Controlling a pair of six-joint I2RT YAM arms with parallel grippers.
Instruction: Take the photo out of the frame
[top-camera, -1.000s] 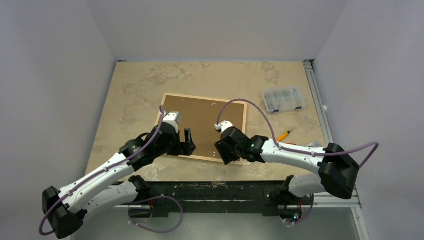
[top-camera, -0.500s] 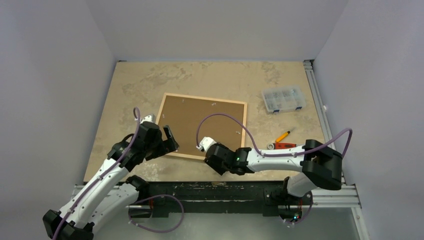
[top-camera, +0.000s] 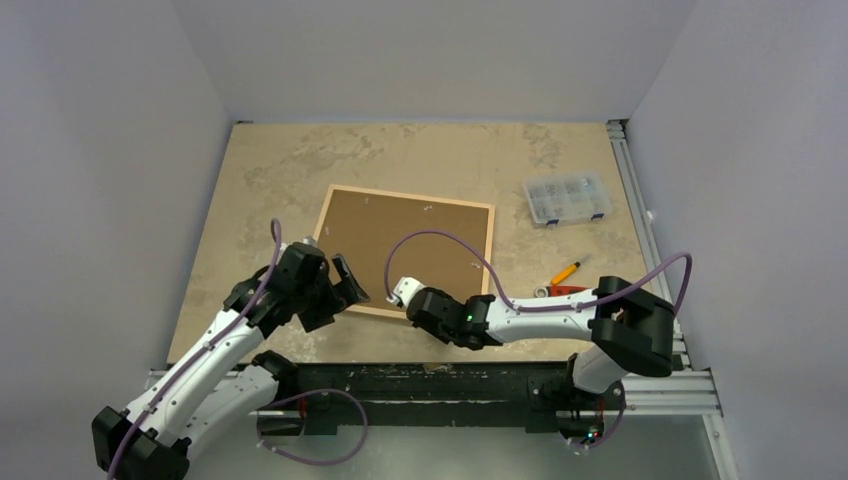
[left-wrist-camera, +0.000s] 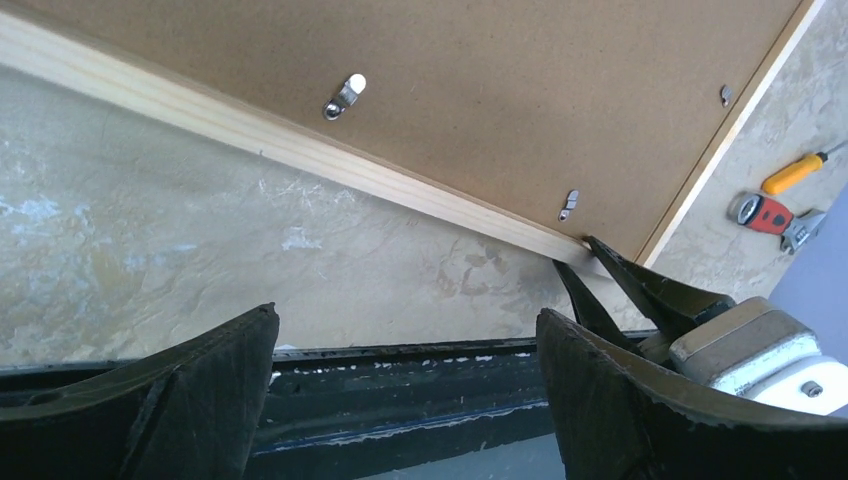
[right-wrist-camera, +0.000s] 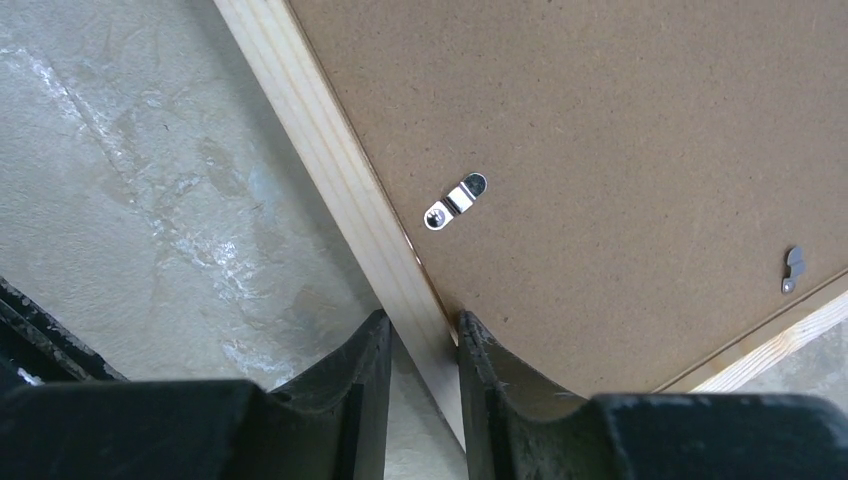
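The frame lies face down on the table, its light wood rails around a brown backing board held by small metal turn clips. The photo is hidden under the board. My right gripper is at the frame's near rail. In the right wrist view its jaws pinch that rail, one finger outside and one on the board's edge. My left gripper hovers by the near left corner. It stands wide open with nothing between its fingers, off the rail.
A clear plastic parts box sits at the back right. An orange-handled screwdriver and a red tool lie right of the frame. A metal rail runs along the table's right edge, and walls enclose three sides.
My right gripper has slid left along the near edge and narrowed its jaws onto the frame's rail. The left gripper has drawn back off the board to the near left corner.
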